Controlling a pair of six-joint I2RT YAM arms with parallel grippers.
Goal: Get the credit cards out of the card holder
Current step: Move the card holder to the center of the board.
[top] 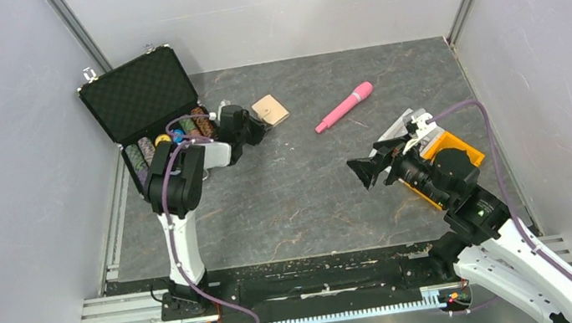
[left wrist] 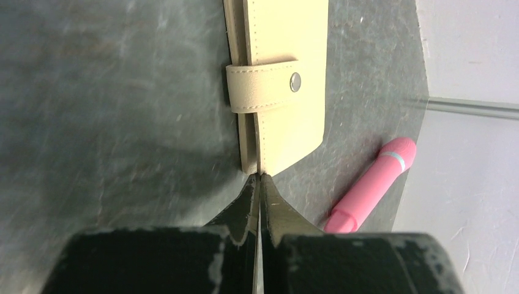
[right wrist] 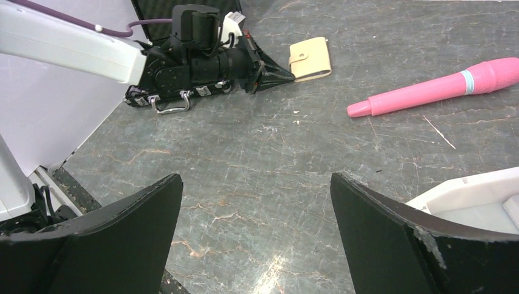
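Note:
The tan card holder (top: 270, 110) lies flat and closed on the dark table, its snap tab fastened (left wrist: 269, 86). It also shows in the right wrist view (right wrist: 310, 58). No credit cards show; whether any are inside is hidden. My left gripper (top: 261, 124) is shut, and its tips (left wrist: 260, 179) touch the holder's near edge; it also shows in the right wrist view (right wrist: 289, 73). My right gripper (top: 364, 171) is open and empty above bare table (right wrist: 256, 177), well to the right of the holder.
A pink wand (top: 344, 107) lies right of the holder. An open black poker-chip case (top: 140, 93) stands at the back left, behind the left arm. An orange tray (top: 467, 154) and a pale plastic tray (right wrist: 471, 196) sit under the right arm.

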